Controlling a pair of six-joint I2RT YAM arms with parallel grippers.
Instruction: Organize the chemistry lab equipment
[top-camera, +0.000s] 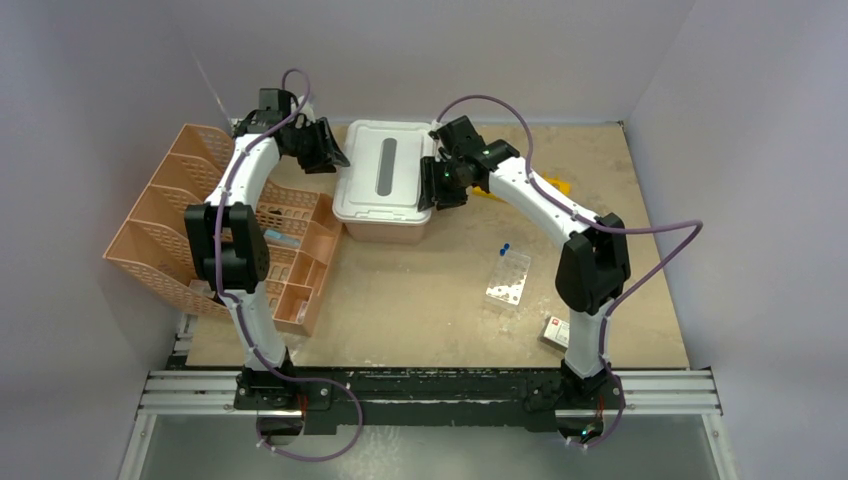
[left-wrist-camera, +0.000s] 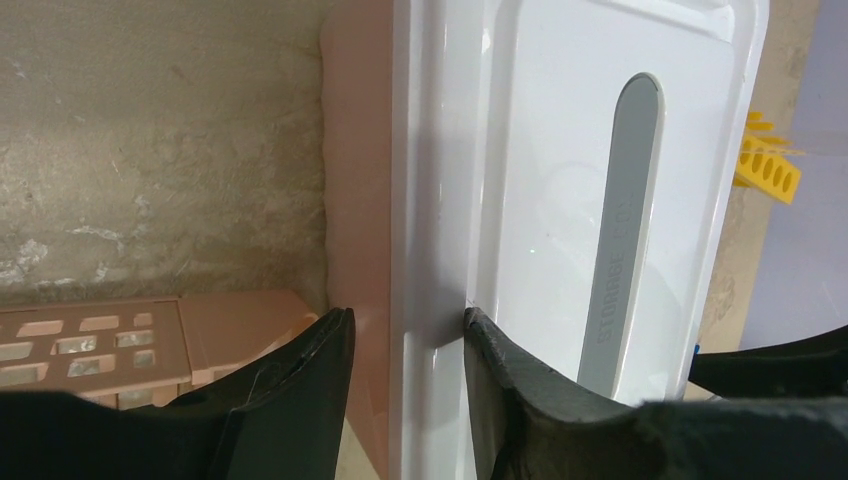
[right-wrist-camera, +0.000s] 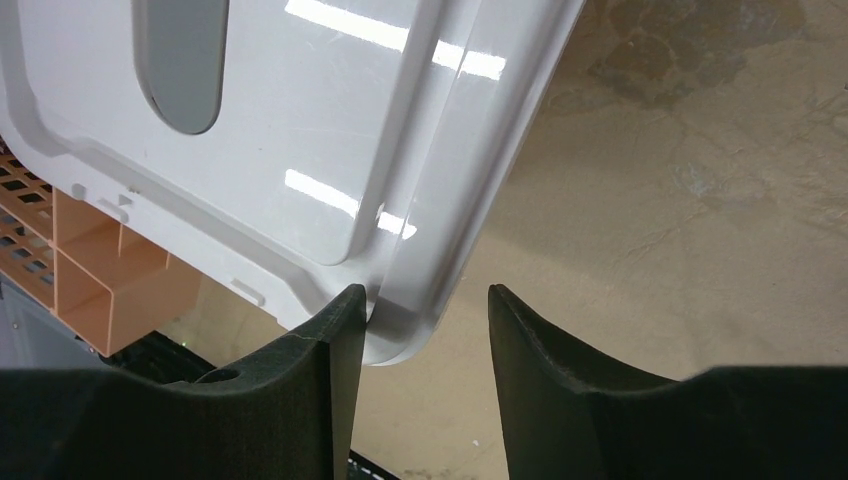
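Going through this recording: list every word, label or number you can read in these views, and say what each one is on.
"STORAGE": raised letters running along the grey strip on the white lid, left wrist view. A second word follows it, too faint to read.
Red-and-white label on the small box, top view: too small to read.
No other text shows.

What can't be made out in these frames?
Pink tub contents: every view, white lid covers them.
Yellow tube rack: top view, mostly behind right arm; left wrist view, cut off by lid.
Blue-capped vials: top view, too small for detail.
Small box: top view, partly behind right arm; label too small.
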